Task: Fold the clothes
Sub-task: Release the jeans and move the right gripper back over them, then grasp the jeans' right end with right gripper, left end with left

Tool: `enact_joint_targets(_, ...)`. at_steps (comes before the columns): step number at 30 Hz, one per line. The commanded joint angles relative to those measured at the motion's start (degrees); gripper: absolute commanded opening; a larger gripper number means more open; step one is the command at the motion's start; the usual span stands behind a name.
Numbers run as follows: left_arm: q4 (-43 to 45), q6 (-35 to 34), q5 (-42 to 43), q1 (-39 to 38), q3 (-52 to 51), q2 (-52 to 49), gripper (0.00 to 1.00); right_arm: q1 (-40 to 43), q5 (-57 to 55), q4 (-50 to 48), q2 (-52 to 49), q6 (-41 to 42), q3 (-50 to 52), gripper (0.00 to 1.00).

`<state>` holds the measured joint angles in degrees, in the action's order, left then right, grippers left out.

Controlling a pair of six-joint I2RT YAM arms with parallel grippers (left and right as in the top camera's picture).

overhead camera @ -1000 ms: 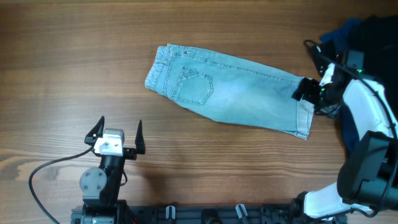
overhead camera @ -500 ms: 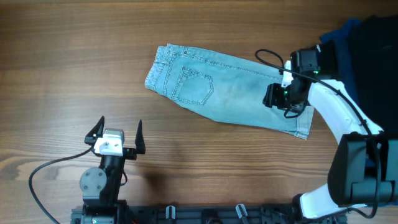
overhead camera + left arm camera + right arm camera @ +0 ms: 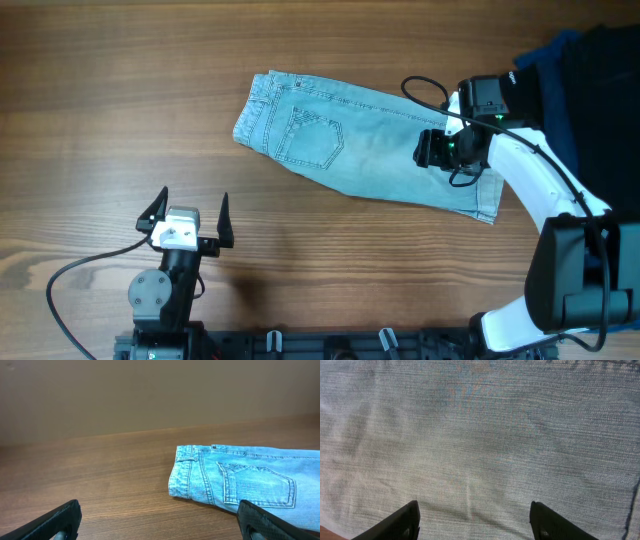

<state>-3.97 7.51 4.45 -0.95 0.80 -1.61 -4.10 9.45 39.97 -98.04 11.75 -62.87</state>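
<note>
The clothes are light blue denim shorts [image 3: 360, 145], lying flat across the middle of the table with the waistband to the left and the cuffs to the right. A stitched back pocket faces up. My right gripper [image 3: 432, 150] hovers over the leg part near the cuffs. In the right wrist view the denim [image 3: 480, 435] fills the frame, and the right gripper [image 3: 475, 520] stands open with only flat cloth between its fingers. My left gripper [image 3: 190, 208] rests open near the front left, well short of the waistband [image 3: 185, 477]; the left gripper [image 3: 159, 520] holds nothing.
A heap of black and navy garments [image 3: 590, 70] lies at the far right edge, behind the right arm. A cable [image 3: 70, 280] runs from the left gripper over the front left of the wooden table [image 3: 120, 100].
My right gripper has moved left, from the cuff edge by the dark heap to a spot over the shorts' leg. The shorts and the left arm have not moved.
</note>
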Motion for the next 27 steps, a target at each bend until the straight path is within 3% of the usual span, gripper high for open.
enact_joint_targets(1,0.09,1.09,0.87,0.33,-0.44,0.09,1.0,-0.24,0.92,-0.39,0.0,0.22,0.66,0.72)
enact_joint_targets(12,0.09,1.09,0.87,0.33,-0.44,0.09,1.0,-0.24,0.46,-2.1,0.0,-1.27,0.63,0.76)
enact_joint_targets(23,0.11,1.09,0.87,0.33,-0.44,0.09,1.0,0.35,-6.47,-4.59,0.0,0.48,0.63,0.73)
enact_joint_targets(27,0.09,1.09,0.87,0.33,-0.44,0.09,1.0,4.37,-6.14,-5.31,-1.86,0.7,0.63,0.73)
